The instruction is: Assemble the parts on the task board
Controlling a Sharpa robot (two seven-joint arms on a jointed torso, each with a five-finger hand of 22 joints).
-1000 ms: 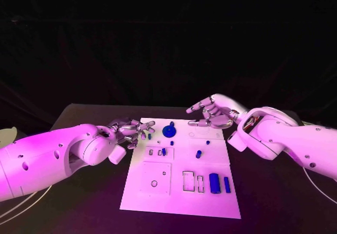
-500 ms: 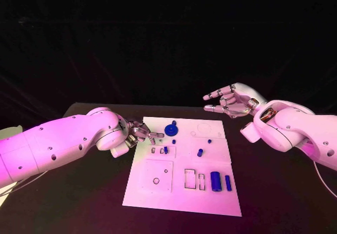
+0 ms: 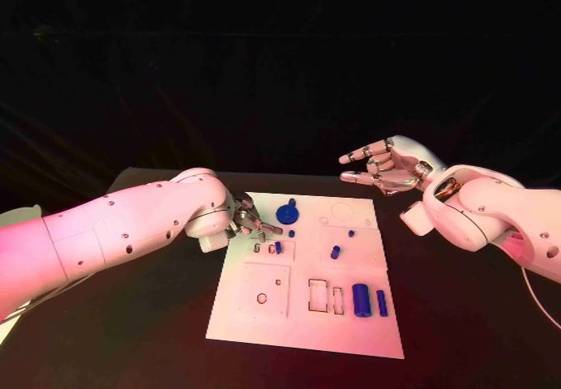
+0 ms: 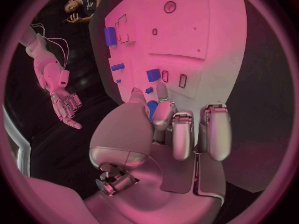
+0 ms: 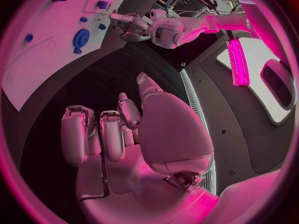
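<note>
The white task board (image 3: 251, 324) lies in the middle of the black table. On it are a blue gear (image 3: 286, 215), a thick blue cylinder (image 3: 360, 297), a thin blue bar (image 3: 381, 302) and several small blue pieces, one of them a short peg (image 3: 335, 252). My left hand (image 3: 248, 223) hovers over the board's far left part, just beside the gear, fingers partly curled with nothing held. In the left wrist view the left hand (image 4: 168, 124) has its thumb and a finger pointing at a small blue piece. My right hand (image 3: 380, 170) is raised beyond the board's far right corner, fingers apart and empty.
Empty slots and holes mark the near half of the board (image 4: 206, 30). Bare black table (image 3: 468, 324) flanks the board on both sides. The right wrist view shows the right hand (image 5: 124, 129), with the left hand (image 5: 127, 25) by the gear (image 5: 81, 36) beyond it.
My left hand has moved in from the board's left edge to beside the gear. My right hand has moved to the right.
</note>
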